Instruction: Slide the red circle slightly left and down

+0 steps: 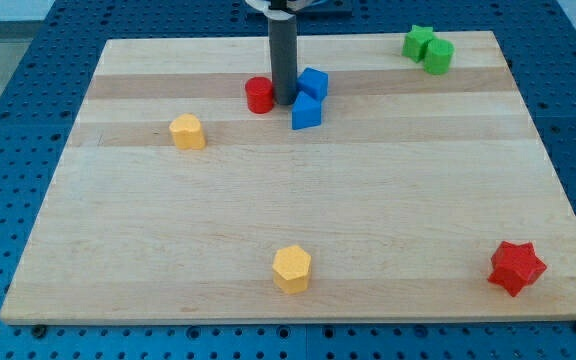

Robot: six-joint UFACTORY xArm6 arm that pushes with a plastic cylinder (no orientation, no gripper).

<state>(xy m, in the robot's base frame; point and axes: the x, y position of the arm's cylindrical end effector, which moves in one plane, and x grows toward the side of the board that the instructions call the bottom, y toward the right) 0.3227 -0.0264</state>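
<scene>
The red circle (259,95) is a short red cylinder near the top middle of the wooden board (298,230). My tip (285,102) stands just to its right, close to or touching it. Two blue blocks lie right of the rod: one (313,82) at the upper right and one (306,112) at the lower right, both close to the tip. The tip sits between the red circle and the blue blocks.
A yellow block (187,131) lies left of and below the red circle. A yellow hexagon (292,268) is near the bottom edge. A red star (516,267) is at the bottom right. Two green blocks (427,49) sit at the top right corner.
</scene>
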